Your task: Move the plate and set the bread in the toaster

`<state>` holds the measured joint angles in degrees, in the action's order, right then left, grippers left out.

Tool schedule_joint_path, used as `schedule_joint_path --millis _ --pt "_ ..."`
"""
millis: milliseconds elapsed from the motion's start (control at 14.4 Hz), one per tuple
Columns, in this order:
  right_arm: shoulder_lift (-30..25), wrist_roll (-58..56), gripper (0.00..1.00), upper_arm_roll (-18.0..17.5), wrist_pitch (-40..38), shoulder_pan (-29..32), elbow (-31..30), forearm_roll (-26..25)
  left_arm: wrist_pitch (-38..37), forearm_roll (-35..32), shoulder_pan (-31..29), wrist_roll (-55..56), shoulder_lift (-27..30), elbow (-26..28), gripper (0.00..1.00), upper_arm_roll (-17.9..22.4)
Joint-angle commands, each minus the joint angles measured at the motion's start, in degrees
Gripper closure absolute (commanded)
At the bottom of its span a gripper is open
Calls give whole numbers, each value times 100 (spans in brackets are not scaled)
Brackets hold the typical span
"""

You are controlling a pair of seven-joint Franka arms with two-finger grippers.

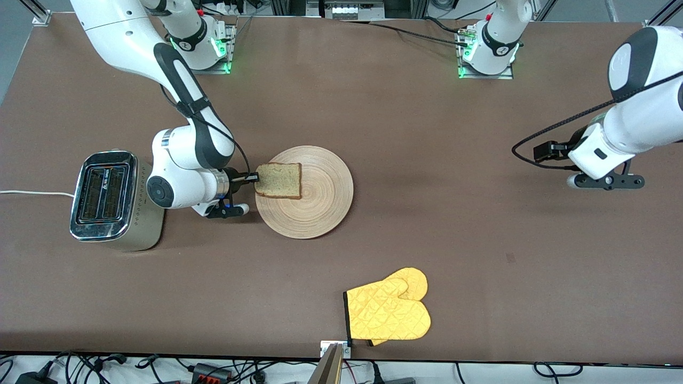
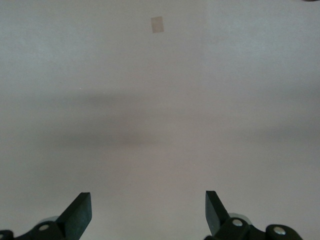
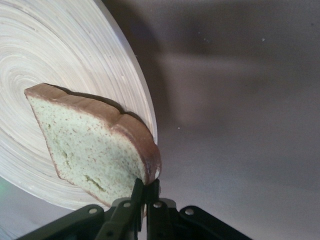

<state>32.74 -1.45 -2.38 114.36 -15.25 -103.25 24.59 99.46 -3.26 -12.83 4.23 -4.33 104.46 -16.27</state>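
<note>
The light-wood plate (image 1: 315, 200) lies on the table beside the toaster (image 1: 106, 200), toward the right arm's end. My right gripper (image 1: 254, 178) is shut on the edge of the bread (image 1: 278, 180), a pale brown slice with a dark crust, and holds it over the plate's rim. In the right wrist view the bread (image 3: 92, 145) is held roughly flat above the plate (image 3: 60, 65), pinched at its crust by my right gripper (image 3: 146, 186). My left gripper (image 2: 148, 207) is open and empty above bare table at the left arm's end; its hand (image 1: 605, 180) is moving.
A yellow oven mitt (image 1: 388, 312) lies near the table's front edge, nearer to the front camera than the plate. The toaster's white cord (image 1: 32, 193) runs off toward the table's end. A small tape patch (image 2: 157, 24) marks the table clear of the left arm, nearer the front edge.
</note>
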Motion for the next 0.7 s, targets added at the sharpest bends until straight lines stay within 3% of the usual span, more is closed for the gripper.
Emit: schedule_joint_path --millis 0,209,418,627 --pt "21 48 100 10 -10 -31 50 81 136 89 -97 -36 170 -12 0 -34" --pt "-92 48 100 10 -36 -31 103 81 22 115 -97 -133 169 -84 0 -43" --pt "-391 337 100 80 -623 40 602 37 4 220 -88 -27 117 -232 0 -52" --pt "-462 768 100 396 -1615 13 1593 -645 -75 160 -88 -27 72 -373 0 -52"
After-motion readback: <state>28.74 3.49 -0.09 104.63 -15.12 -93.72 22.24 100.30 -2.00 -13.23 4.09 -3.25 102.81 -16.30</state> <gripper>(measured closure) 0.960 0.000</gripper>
